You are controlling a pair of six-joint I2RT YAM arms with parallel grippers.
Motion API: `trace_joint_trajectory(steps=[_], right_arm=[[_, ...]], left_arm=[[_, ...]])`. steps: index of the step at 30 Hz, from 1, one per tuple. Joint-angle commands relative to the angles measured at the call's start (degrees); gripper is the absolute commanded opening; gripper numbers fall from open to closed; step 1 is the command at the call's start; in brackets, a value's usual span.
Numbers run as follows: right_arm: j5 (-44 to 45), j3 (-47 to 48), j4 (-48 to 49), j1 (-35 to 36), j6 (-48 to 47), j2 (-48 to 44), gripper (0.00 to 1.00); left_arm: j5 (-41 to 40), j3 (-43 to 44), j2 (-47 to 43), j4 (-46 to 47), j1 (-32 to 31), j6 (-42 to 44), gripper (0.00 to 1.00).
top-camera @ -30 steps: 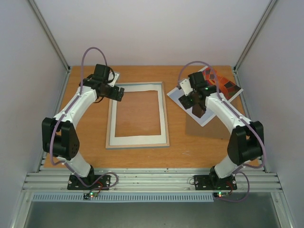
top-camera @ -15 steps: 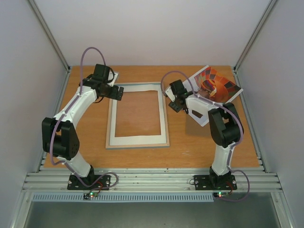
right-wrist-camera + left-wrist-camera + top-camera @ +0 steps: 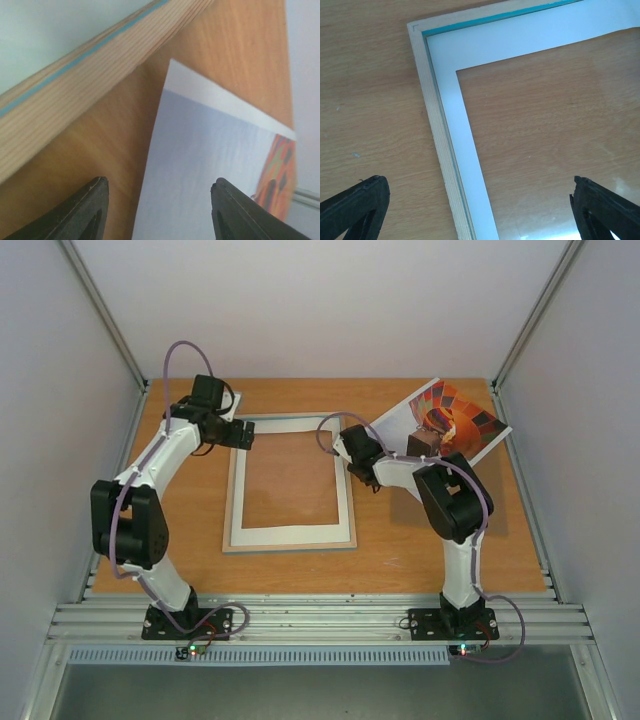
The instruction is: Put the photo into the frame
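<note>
Two hands hang over one orange-brown wooden worktop (image 3: 400, 540), boxed in by pale walls (image 3: 330, 310) on three sides, with ribbed metal rails (image 3: 320, 620) along the near edge. The left hand (image 3: 477, 205) is spread wide and holds nothing. Below it lies a corner of the frame (image 3: 437, 135), flat, its pale wood back up with a thin turquoise line inside. A white mat (image 3: 465, 125) sits within it. The worktop grain shows through the clear pane (image 3: 545, 130), which carries a faint glare.

The right hand (image 3: 159, 205) is about half open, with nothing pinched. The frame's wood edge runs just to its left. The photo (image 3: 215, 165) lies flat under and to its right, one white-margined edge passing between the fingers (image 3: 80, 210). Whether the fingertips touch the paper cannot be told. From above, the right arm (image 3: 450, 500) covers the photo's near left part. A white corner (image 3: 238, 400) behind the left hand is mostly hidden by that arm and hard to make out.
</note>
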Motion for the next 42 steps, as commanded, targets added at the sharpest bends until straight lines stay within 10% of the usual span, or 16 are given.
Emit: trace_joint_trajectory(steps=[1,11,20,42], right_arm=[[4.0,-2.1,6.7,0.6,-6.8,5.1,0.56],[7.6,-0.3,11.7,-0.7,-10.7,10.6,0.45],[8.7,0.9,11.8,-1.5,-10.5,8.5,0.02],[-15.8,19.4,-39.5,-1.2,9.9,-19.7,0.01]], left_arm=[[1.9,2.3,1.1,0.9,1.4,-1.1,0.99],[2.7,2.4,0.8,0.7,2.1,-1.1,0.99],[4.1,2.4,0.3,0.2,2.1,-1.1,0.99],[14.9,4.6,-3.7,-0.6,1.9,5.2,0.99]])
